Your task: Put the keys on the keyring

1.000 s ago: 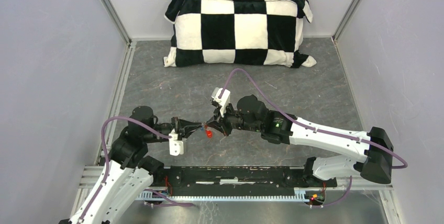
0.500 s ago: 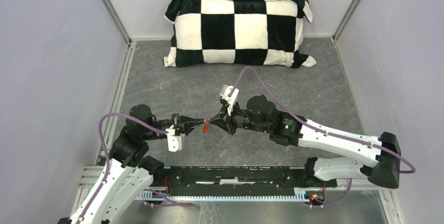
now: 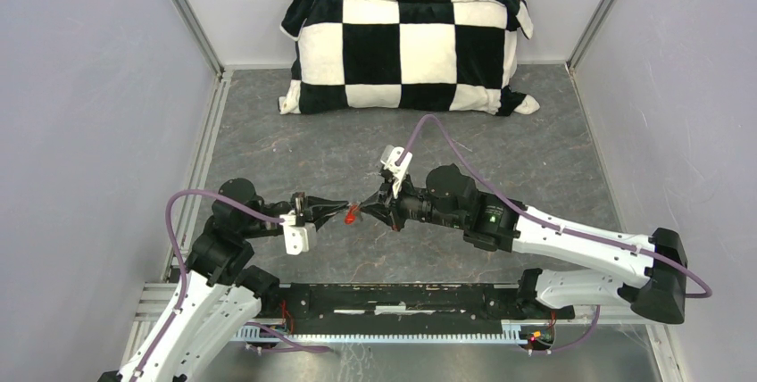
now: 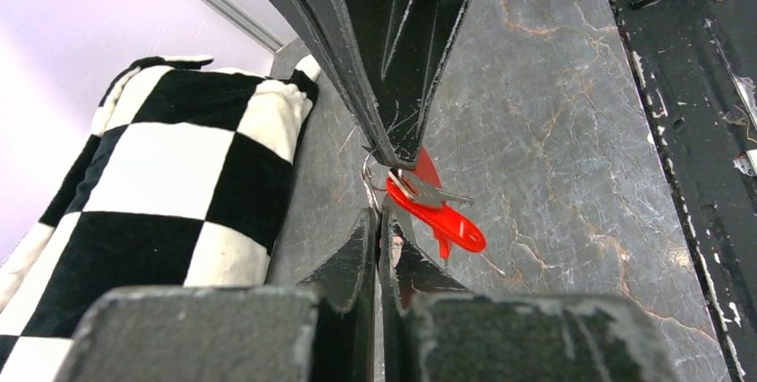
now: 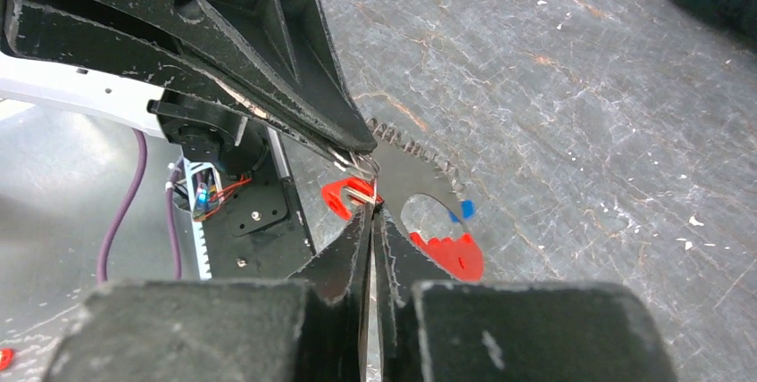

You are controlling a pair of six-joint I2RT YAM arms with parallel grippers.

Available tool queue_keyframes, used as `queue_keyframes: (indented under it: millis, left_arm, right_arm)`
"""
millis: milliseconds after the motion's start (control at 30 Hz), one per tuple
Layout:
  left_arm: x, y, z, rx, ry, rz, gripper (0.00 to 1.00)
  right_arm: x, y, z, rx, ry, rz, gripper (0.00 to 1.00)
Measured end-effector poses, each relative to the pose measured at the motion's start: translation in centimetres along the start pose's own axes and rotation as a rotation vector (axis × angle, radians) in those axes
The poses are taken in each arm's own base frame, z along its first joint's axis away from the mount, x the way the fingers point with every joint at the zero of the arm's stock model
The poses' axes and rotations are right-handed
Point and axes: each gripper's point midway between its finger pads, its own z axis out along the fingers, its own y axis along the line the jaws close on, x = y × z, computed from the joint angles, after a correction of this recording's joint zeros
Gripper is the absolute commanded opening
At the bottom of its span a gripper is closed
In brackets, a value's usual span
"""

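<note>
The left fingers (image 4: 357,261) were clenched tight, and the thin silver wire keyring (image 4: 367,172) appeared to be pinched at their very tips. The right fingers (image 5: 344,261) were likewise pressed together, tip to tip against the left ones. They seemed to be nipping the small flat silver metal key (image 4: 427,191) where it met the ring, though the exact point of contact could not be made out. A flat red plastic tag (image 4: 442,220) was seen hanging just beside the key, touching it. The whole cluster was held in the air above the grey marbled table (image 3: 500,141), between the two arms and well apart from the black-and-white chequered pillow (image 3: 406,47) at the far wall. The key was judged to be light, stiff and smooth. It was therefore likely to pivot or slip if pinched on its blade, and a hold across the flat head was thought safer. The ring was judged to be springy: its coil would have to be prised apart and would snap back, so a grip away from the split end was considered best. The tag was expected to swing freely and to hide the opening.
</note>
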Motion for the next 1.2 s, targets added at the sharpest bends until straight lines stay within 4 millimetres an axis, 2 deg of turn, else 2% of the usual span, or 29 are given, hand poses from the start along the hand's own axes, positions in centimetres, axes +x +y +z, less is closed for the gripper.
queue_keyframes:
  millis: [300,400,533,700,833,1033,1200]
  left_arm:
    - [-0.4,0.3,0.0,-0.01,-0.013,0.014,0.02]
    - [-0.3,0.2,0.0,-0.005,-0.011,0.007,0.02]
    - [-0.3,-0.7,0.0,0.035,-0.015,-0.029,0.02]
    - [-1.0,-1.4,0.1,0.096,-0.033,-0.071,0.02]
    - [-1.7,-1.9,0.2,0.148,-0.053,-0.104,0.02]
    - [-2.3,-2.9,0.0,0.199,-0.075,-0.129,0.02]
    - [-2.9,-3.2,-0.2,0.222,-0.093,-0.12,0.02]
  right_arm:
    - [0.1,0.0,-0.2,-0.005,-0.003,-0.019,0.41]
    - [-0.3,0.1,-0.6,-0.014,-0.012,-0.07,0.53]
    - [-1.0,-0.1,-1.6,-0.017,-0.007,-0.174,0.62]
    - [-3.4,0.1,-2.7,-0.045,-0.003,-0.332,0.63]
    - [-4.7,1.1,-3.4,-0.124,-0.023,-0.443,0.63]
    - [-4.0,2.7,-3.4,-0.284,-0.007,-0.538,0.61]
    - [-3.1,2.8,-3.1,-0.373,0.005,-0.535,0.58]
